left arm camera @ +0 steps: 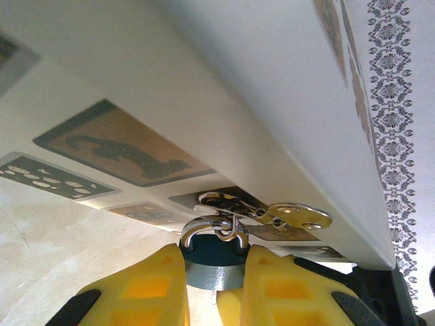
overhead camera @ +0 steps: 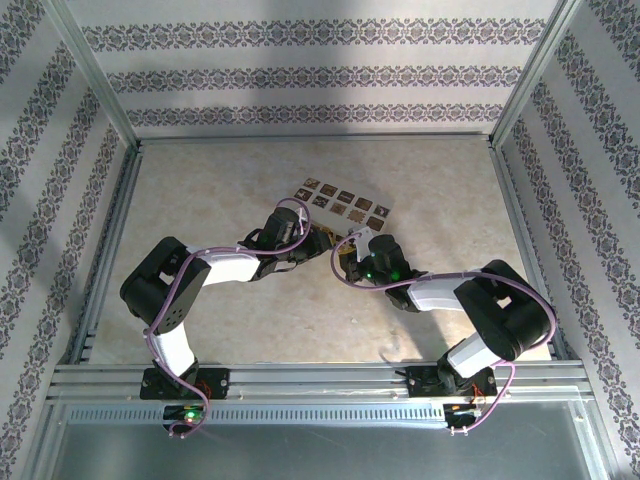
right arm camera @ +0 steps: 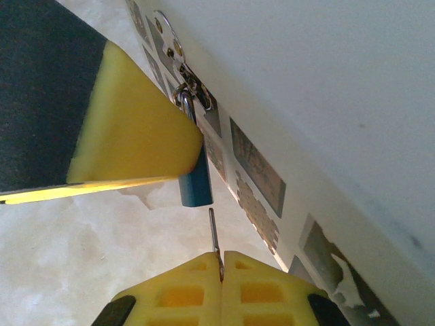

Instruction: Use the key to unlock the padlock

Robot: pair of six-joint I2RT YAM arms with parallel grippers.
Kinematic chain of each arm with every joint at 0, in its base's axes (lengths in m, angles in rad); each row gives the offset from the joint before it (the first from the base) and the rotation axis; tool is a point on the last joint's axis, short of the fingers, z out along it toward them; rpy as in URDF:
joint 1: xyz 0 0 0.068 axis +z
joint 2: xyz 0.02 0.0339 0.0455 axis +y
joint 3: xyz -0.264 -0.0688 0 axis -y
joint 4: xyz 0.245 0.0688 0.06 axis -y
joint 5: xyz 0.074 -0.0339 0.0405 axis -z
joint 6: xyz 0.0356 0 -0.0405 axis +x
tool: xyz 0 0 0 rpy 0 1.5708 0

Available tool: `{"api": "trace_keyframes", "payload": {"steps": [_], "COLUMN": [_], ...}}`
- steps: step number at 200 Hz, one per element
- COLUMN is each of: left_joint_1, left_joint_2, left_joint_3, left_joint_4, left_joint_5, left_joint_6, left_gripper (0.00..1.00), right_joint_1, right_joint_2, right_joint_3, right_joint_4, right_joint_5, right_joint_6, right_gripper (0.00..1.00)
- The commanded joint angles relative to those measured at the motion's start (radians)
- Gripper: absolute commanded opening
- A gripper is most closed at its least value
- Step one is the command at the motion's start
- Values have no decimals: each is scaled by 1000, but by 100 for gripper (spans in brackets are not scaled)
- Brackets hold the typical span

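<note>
Right pincer (right arm camera: pixel 222 263): nearest you in its wrist view, at 6 o'clock. Its yellow fingers are pressed together on the key (right arm camera: pixel 213 234).
Key: thin and grey. Its long side points up to 12 o'clock, leaning a bit to 11.
Padlock (right arm camera: pixel 196 182): blue, just beside the key's tip, at 11 o'clock from it. I think they are not touching.
Left pincer (left arm camera: pixel 216 288): clamped on the padlock's blue body, metal loop up.
Nearer arm: both are close, but your right one has the key.
Next move: I think you nudge the key left, then push up. The keyhole is hidden.
Metal latch (left arm camera: pixel 299 216): on the box, with the loop through it.
Writing: none you can read.
</note>
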Motion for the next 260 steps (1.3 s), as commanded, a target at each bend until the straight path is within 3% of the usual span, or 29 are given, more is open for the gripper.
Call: {"api": "trace_keyframes", "payload": {"steps": [1,260], "left_joint_1": [-21,-21], "left_joint_2": [1,3], "left_joint_3": [22,23], "left_joint_4": [44,40], "left_joint_5": [7,-10], "left_joint_6": [-8,2], "left_gripper": [19,19], "right_joint_1": [-5,2], "right_joint_2": [12,-39], "right_joint_3": [31,-10], "right_joint_4": [38,30], "right_joint_5": [-8,-27], "right_joint_6": [17,28], "right_gripper": [0,0]}}
